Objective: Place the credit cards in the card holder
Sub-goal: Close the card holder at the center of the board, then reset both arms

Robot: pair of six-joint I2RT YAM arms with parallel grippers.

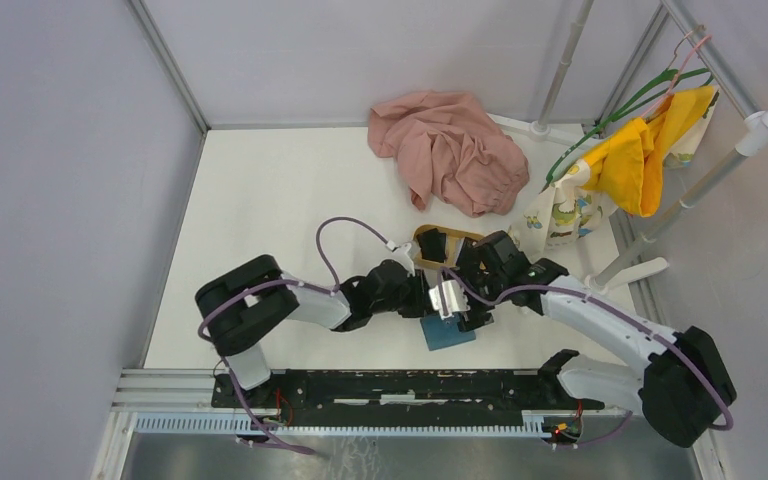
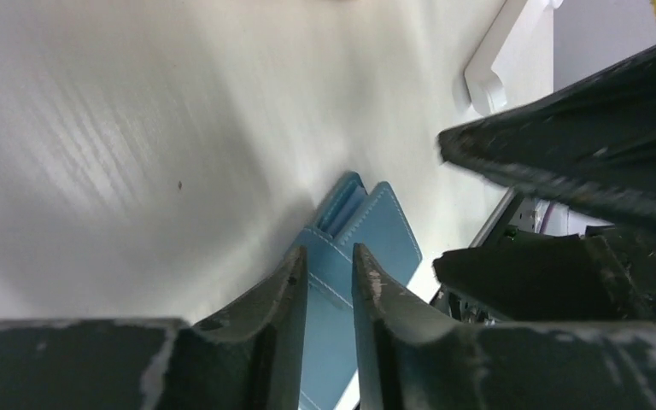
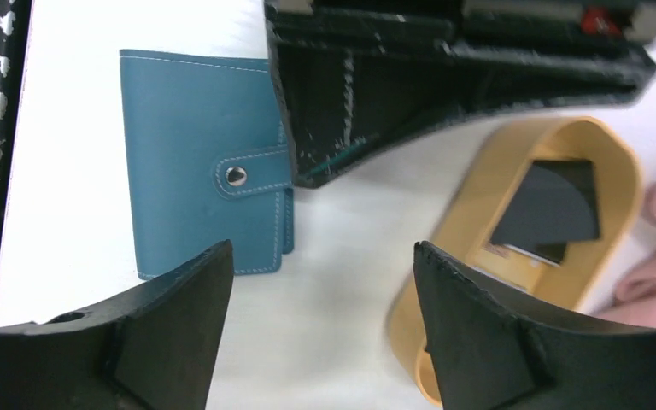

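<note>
Your right gripper (image 3: 325, 256) hangs wide open and empty, just beside the card holder (image 3: 188, 154). Your left gripper (image 2: 329, 256) is only narrowly parted at the holder's edge and grips nothing visible. The holder is stitched, teal-blue and rectangular, and lies flat, snapped shut. The credit cards (image 3: 551, 205), thin and black, lie in the oval tan tray (image 3: 470, 188) near the holder. Judged step: opening the holder. Your next move calls for freeing the snap.

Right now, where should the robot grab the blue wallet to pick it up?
Probably the card holder by its strap-side edge, coming from the tray side. It lies flat and closed, so only its thin edges offer a pinch, and there the covers part.
</note>
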